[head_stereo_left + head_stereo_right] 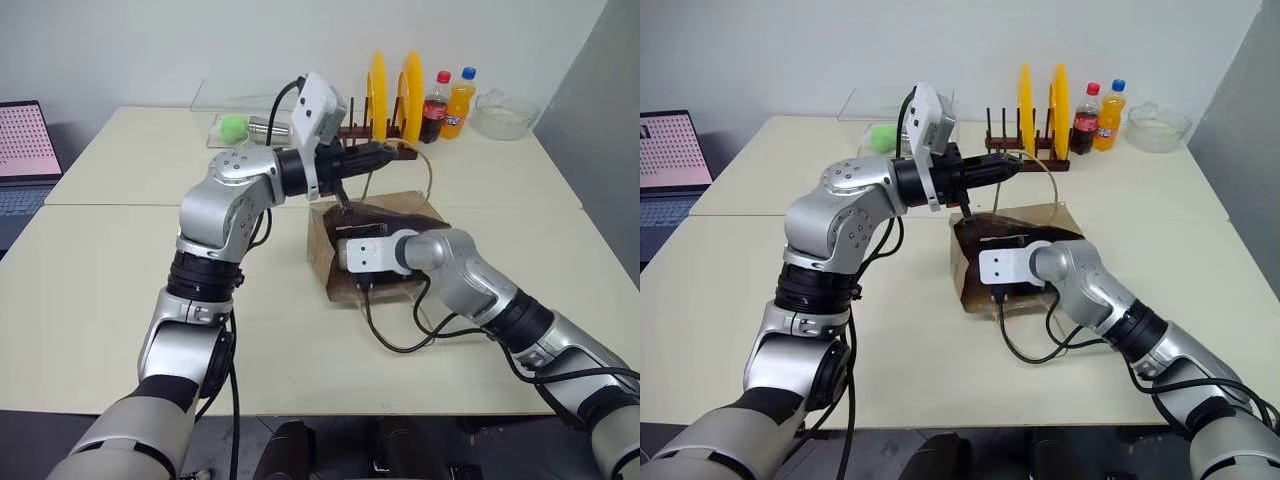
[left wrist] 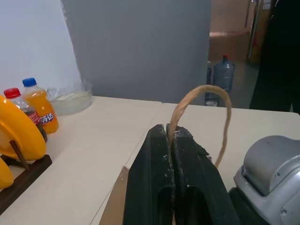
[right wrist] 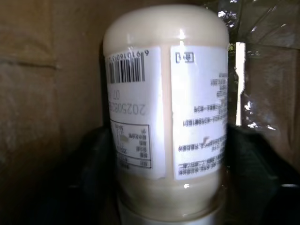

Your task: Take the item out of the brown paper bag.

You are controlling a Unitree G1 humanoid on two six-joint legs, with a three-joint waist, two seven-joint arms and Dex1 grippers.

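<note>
two cream tables (image 1: 120, 250) stand pushed together, the seam running across. a white wall (image 1: 150, 50) rises behind the far edge, a grey panel (image 1: 600, 110) past the far right corner. light is even and soft.

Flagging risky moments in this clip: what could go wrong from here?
1. The left gripper holds the bag by one thin handle; a pull on the bottle could tear it or drag the bag.
2. The right gripper's dark fingers flank the bottle on its smooth sides; it may slip if closed badly.
</note>
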